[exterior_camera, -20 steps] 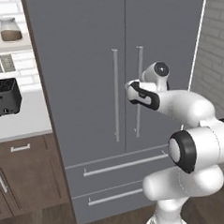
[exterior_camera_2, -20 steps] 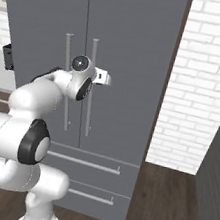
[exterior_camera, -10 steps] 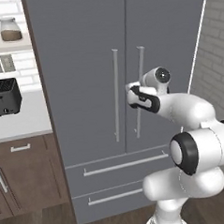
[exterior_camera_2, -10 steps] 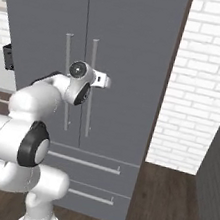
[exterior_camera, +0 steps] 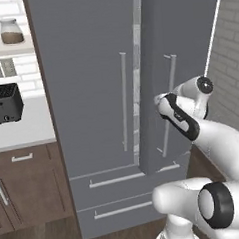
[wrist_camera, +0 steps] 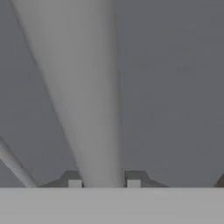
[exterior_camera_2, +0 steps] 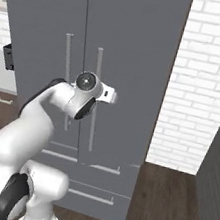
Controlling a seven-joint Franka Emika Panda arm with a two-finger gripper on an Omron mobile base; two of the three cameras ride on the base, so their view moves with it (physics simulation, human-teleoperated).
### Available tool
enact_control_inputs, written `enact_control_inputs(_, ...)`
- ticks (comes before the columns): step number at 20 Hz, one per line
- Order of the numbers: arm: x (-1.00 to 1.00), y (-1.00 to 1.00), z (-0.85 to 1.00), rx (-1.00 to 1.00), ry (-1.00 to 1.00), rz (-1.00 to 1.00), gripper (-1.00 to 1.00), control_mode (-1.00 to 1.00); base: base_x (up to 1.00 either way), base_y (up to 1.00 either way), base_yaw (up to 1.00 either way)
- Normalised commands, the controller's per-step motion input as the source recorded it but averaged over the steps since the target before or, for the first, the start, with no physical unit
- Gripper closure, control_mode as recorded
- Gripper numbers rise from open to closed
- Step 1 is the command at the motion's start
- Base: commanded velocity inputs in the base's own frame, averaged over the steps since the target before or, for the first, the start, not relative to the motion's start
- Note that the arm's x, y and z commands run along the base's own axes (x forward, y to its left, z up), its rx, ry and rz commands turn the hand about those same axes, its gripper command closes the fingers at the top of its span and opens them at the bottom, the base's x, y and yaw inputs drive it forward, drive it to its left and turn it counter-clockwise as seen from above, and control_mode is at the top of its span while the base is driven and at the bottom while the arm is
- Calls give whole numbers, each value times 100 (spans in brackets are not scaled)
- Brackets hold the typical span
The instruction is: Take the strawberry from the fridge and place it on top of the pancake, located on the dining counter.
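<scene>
Left base view: fridge (exterior_camera: 90,93) right door is cracked open mid-frame, so we're barely started.

Right base view: arm reaches its handle (exterior_camera_2: 94,99).

Hand view: pincer (wrist_camera: 104,183) clamped around that bar. Strawberry presumably inside, unseen.

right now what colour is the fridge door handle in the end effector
Pale grey handle on the matte grey fridge, best in the hand view.
</scene>
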Motion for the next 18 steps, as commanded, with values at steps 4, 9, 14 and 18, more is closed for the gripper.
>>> enact_control_inputs(4,-100,-100,0,20,3,-3,100,-100,0,0,0)
enact_control_inputs(9,-100,-100,20,18,14,-4,-100,-100,0,0,0)
enact_control_inputs(14,-100,-12,62,-7,15,-7,-100,-100,0,0,0)
enact_control_inputs(18,-93,90,38,-41,10,0,-100,-100,0,0,0)
